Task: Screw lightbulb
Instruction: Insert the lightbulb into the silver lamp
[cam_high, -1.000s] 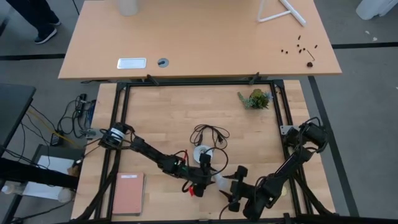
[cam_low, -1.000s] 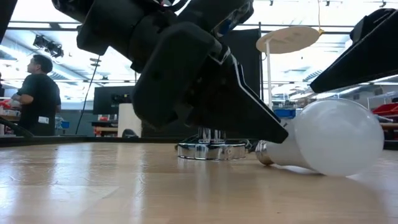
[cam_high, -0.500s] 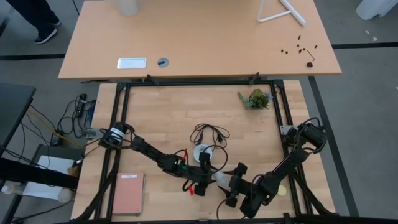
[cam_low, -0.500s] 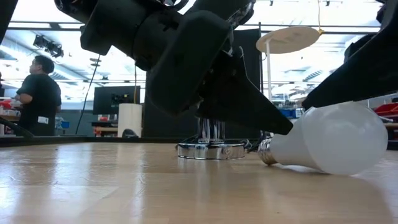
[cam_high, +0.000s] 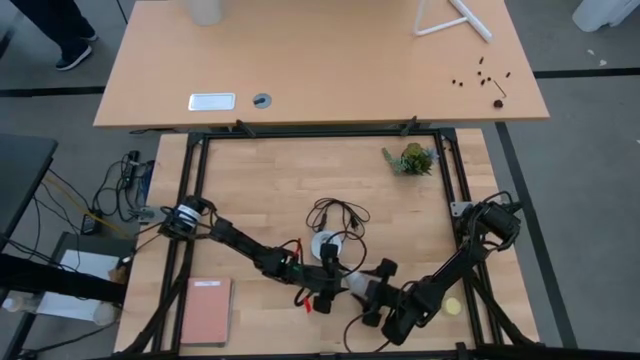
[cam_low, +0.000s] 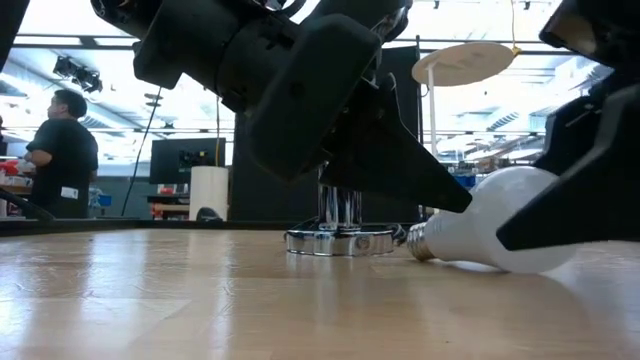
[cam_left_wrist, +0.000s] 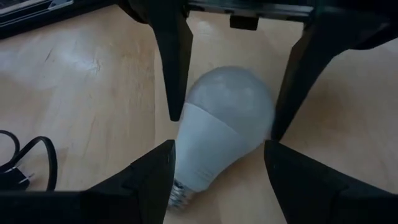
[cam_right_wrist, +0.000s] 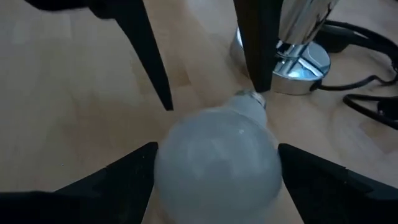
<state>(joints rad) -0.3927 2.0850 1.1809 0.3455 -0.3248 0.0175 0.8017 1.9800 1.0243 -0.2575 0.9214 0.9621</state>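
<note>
The white lightbulb (cam_high: 355, 287) lies on its side on the table, its screw end (cam_low: 418, 240) pointing toward the silvery disc (cam_high: 326, 245). My left gripper (cam_high: 338, 288) is open, its fingers low on either side of the bulb's narrow end (cam_left_wrist: 186, 180). My right gripper (cam_high: 372, 298) is open and comes from the other side, its fingers flanking the bulb's round end (cam_right_wrist: 217, 162). In the low view the right finger (cam_low: 580, 200) hides part of the round end. My left gripper has one fingertip (cam_right_wrist: 261, 87) right beside the bulb's screw end; I cannot tell whether it touches. My right gripper's fingers (cam_right_wrist: 143, 165) stand close along both sides of the round end, level with the table; I cannot tell whether they touch it.
The silvery disc with an upright socket (cam_low: 338, 215) and a coiled black cord (cam_high: 335, 213) stands just beyond the bulb. A pink book (cam_high: 206, 310) lies near left, a small yellow round thing (cam_high: 453, 306) near right, a plant (cam_high: 412, 158) far right. A person (cam_low: 62, 150) stands beyond the table.
My right gripper has moved down and slightly toward the far edge, closing in on the bulb until its fingers flank the round end. The bulb still lies on the table.
</note>
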